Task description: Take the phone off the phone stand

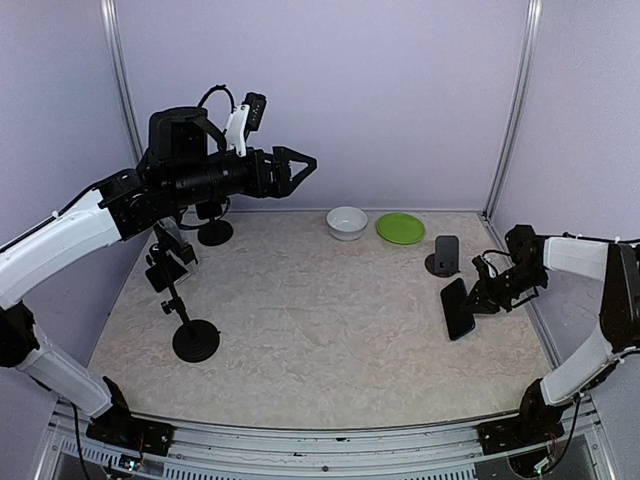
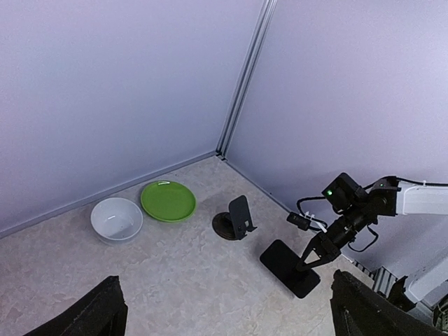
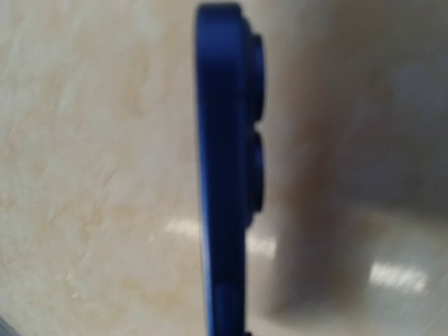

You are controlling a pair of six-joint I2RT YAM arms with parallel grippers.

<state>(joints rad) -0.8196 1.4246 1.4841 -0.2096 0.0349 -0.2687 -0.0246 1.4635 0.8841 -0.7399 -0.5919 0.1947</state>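
Clamping the phone (image 1: 458, 308) edge-on at frame right, the right pincer (image 1: 475, 298) holds it low over the bench (image 1: 300, 330), off the phone stand (image 1: 446, 255) just above it, where this thin grip could slip; left pincer (image 1: 306, 166) gapes empty, upper left.

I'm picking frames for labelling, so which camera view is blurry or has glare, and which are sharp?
Right wrist view: the slim dark-blue phone, seen edge-on, is out of focus, with glare patches on the marbled beige tabletop. Top external view: sharp and evenly lit. Left wrist view: sharp, except its own black fingertips, blurred at the bottom corners.
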